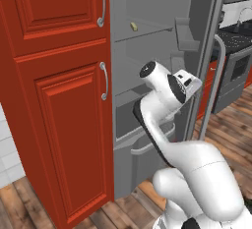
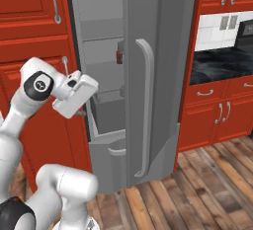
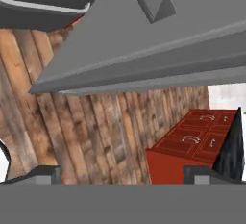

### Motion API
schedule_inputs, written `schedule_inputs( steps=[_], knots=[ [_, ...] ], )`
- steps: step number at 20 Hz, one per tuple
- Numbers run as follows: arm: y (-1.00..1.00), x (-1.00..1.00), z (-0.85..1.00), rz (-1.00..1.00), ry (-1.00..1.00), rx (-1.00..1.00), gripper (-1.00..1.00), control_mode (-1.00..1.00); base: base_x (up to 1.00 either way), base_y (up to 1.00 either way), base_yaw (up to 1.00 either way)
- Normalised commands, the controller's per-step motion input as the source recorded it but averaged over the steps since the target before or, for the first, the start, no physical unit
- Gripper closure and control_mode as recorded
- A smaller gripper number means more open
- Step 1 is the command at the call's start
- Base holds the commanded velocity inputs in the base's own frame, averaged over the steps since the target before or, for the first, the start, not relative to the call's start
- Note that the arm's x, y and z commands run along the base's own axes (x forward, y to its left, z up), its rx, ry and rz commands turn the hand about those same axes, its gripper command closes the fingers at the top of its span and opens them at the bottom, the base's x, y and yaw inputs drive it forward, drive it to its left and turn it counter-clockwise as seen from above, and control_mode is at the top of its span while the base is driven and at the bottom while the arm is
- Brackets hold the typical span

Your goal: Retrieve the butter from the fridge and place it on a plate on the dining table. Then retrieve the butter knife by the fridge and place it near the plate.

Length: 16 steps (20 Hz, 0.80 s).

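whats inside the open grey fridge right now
On an upper shelf of the tall grey fridge lies a small pale-yellow butter stick. A small dark-red bottle sits in the door. Grey shelves and a drawer lie below; the white arm and door cover the rest.

The fridge [image 1: 147, 7] is tall and grey, and its door [image 2: 153, 76] stands open. The butter [image 1: 133, 26], a small pale-yellow stick, lies on an upper inner shelf [image 1: 147, 32].
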Motion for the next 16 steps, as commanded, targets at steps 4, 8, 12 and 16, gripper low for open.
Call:
schedule_inputs(
  steps=[4, 8, 12, 16],
  knots=[
    [-0.11, 0.48, -0.01, 0.01, 0.16, -0.36, -1.00, -1.00, 0.00, 0.00, 0.00],
    [-0.14, 0.49, -0.01, 0.00, 0.21, -0.38, -1.00, -1.00, 0.00, 0.00, 0.00],
    [0.00, 0.47, 0.00, 0.00, 0.34, -0.34, -1.00, -1.00, 0.00, 0.00, 0.00],
    [-0.07, 0.39, 0.00, 0.00, 0.30, -0.23, -1.00, -1.00, 0.00, 0.00, 0.00]
  ],
)
